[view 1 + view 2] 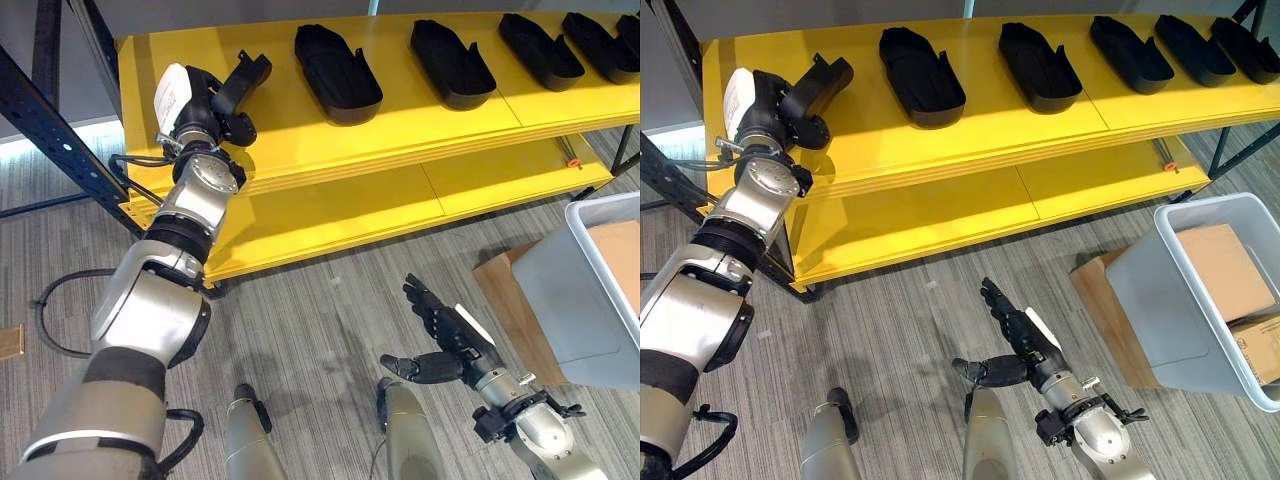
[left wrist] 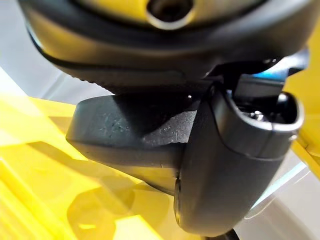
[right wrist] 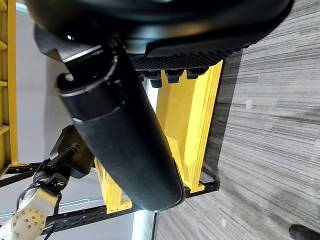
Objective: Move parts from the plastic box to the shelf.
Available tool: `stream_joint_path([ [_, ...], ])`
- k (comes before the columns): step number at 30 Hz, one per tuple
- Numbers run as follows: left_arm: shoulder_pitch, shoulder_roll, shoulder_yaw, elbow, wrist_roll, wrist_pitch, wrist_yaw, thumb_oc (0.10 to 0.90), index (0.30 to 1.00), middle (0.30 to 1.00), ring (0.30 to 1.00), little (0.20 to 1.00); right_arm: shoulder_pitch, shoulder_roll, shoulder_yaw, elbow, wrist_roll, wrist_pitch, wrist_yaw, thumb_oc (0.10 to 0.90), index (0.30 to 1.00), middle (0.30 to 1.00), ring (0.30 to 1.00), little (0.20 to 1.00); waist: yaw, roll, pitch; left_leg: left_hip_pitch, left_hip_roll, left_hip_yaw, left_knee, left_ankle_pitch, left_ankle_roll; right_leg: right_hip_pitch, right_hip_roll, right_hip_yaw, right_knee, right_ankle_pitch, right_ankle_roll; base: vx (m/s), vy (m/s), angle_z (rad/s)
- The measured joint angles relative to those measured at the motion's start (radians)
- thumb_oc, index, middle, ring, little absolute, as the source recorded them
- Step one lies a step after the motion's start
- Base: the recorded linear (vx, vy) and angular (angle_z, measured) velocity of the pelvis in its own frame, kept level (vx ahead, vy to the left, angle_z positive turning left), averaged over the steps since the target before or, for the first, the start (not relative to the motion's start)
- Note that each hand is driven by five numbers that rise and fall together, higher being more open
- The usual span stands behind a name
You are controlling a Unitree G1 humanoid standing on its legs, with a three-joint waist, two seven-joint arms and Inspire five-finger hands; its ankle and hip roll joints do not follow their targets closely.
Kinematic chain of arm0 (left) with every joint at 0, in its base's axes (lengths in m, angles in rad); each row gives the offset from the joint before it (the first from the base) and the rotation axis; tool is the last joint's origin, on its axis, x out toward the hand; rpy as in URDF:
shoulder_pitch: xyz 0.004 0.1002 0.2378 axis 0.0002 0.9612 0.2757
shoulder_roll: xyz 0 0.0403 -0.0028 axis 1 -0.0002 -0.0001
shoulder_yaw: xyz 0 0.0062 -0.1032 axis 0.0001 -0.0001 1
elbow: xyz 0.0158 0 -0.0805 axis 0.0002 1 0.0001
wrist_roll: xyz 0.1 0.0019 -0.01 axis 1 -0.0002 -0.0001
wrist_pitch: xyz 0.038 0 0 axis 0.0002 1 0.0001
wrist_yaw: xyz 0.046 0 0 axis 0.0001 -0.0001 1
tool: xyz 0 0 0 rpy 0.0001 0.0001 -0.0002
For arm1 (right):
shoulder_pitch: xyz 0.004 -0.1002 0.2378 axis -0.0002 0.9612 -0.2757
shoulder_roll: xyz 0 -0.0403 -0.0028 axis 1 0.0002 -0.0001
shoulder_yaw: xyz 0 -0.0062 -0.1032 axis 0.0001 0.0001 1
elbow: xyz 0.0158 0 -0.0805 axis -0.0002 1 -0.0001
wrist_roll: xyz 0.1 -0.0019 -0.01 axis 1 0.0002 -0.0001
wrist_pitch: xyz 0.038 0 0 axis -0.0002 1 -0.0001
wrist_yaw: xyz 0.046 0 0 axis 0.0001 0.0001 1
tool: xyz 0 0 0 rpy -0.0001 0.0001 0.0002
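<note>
Though robot hand (image 1: 205, 105) grips part (image 1: 243, 80), L wrist close-up: part-over-shelf (image 2: 30, 200) gap.

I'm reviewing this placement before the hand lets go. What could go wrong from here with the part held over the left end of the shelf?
The left hand holds the black part tilted above the yellow shelf; released like this, it may tip or land askew rather than flat like the other parts. It also sits near the shelf's left front corner, so a slip might send it off the edge. The right hand hangs open low over the floor, probably too far away to catch it.
</note>
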Motion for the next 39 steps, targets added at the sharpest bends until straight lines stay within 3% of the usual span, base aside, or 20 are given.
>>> stream_joint_path([
  [5,0.0,-0.012,0.045,0.011,-0.002,-0.004,0.047,0.4,0.3,0.3,0.3,0.3,-0.006,-0.017,0.019,-0.003,0.0,0.0,-0.011,0.9,1.0,1.0,1.0,1.0,0.0,0.0,0.0,-0.009,0.002,0.018,0.001,0.0,0.0,-0.028,0.0,0.02,0.007,0.002,0.001,0.0,-0.009,-0.07],
  [10,0.0,-0.032,0.129,0.022,-0.129,-0.016,0.104,0.4,0.3,0.3,0.3,0.3,-0.009,-0.039,0.048,-0.004,0.0,-0.003,-0.035,0.9,1.0,1.0,1.0,1.0,-0.002,0.0,0.0,-0.01,0.002,0.019,-0.001,0.0,-0.001,-0.032,0.003,0.022,0.011,0.002,0.002,0.0,-0.003,-0.01],
  [25,0.0,-0.048,0.138,0.038,-0.154,-0.019,0.212,0.4,0.3,0.3,0.3,0.3,-0.045,-0.093,0.08,-0.006,0.0,-0.033,-0.067,0.9,1.0,1.0,1.0,1.0,-0.015,-0.012,0.011,-0.01,0.003,0.022,-0.007,0.0,-0.001,-0.038,0.003,0.023,0.01,0.0,0.002,0.0,0.0,0.0],
  [39,-0.008,0.033,0.138,0.041,-0.154,-0.019,0.252,0.4,0.3,0.3,0.3,0.3,-0.049,-0.121,0.08,-0.008,0.0,-0.051,-0.077,0.9,1.0,1.0,1.0,1.0,-0.024,-0.009,0.03,-0.01,0.017,0.035,-0.011,0.008,-0.015,-0.057,0.015,0.033,0.016,0.001,0.002,0.0,-0.002,-0.02],
])
